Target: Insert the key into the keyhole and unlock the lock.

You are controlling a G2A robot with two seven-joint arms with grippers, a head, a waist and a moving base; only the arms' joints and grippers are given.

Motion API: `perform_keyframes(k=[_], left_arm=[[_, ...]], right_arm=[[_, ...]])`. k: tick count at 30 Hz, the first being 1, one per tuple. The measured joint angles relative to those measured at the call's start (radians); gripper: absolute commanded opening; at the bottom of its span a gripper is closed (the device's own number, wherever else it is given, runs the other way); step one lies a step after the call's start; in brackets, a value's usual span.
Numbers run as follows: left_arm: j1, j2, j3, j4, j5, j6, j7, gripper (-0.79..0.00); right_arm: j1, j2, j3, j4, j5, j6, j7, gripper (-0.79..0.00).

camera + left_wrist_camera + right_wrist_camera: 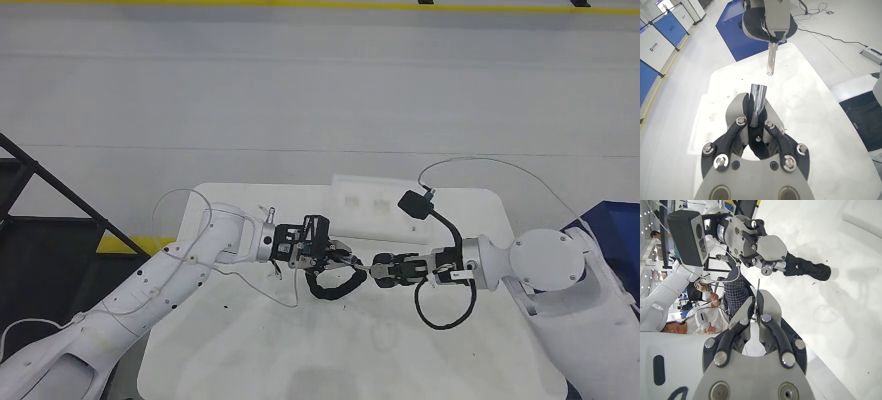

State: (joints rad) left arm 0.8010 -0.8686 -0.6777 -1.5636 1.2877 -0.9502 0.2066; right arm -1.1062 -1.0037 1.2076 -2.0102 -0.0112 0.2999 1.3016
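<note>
Clamped in left jaws: chrome cylinder lock [758, 98]; in right jaws: flat silver key [771, 60] — tip just short of keyhole [766, 271], not inserted, unturned.

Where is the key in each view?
Top view: key at table centre, between left gripper and right gripper.
Left wrist view: key in the right gripper, tip just short of the lock.
Right wrist view: key edge-on in the right gripper, aimed at the keyhole.
Shared landmark: the lock's chrome cylinder, held by the left gripper.
</note>
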Motion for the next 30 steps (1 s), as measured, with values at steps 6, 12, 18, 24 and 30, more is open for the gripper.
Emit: perform_keyframes(k=[6,12,18,24,30], left_arm=[[-0.001,-0.009,-0.008,0.009,-0.004,-0.017,-0.008,-0.785],[0.006,-0.013,-0.022,0.011,-0.011,-0.037,-0.014,-0.785],[0.014,-0.018,-0.034,0.014,-0.009,-0.047,-0.020,-0.785],[0.018,-0.025,-0.042,0.017,-0.012,-0.055,-0.029,-0.785],[0.022,-0.032,-0.048,0.020,-0.018,-0.062,-0.035,-0.785]], right_arm=[[0.014,0.001,-0.027,0.014,-0.008,-0.022,-0.017,-0.785],[0.019,0.005,-0.032,0.021,-0.027,-0.027,-0.032,-0.785],[0.014,0.010,-0.022,0.026,-0.021,-0.035,-0.041,-0.785],[0.009,0.014,-0.016,0.028,-0.006,-0.046,-0.046,-0.785],[0.008,0.018,-0.016,0.036,0.011,-0.060,-0.047,-0.785]])
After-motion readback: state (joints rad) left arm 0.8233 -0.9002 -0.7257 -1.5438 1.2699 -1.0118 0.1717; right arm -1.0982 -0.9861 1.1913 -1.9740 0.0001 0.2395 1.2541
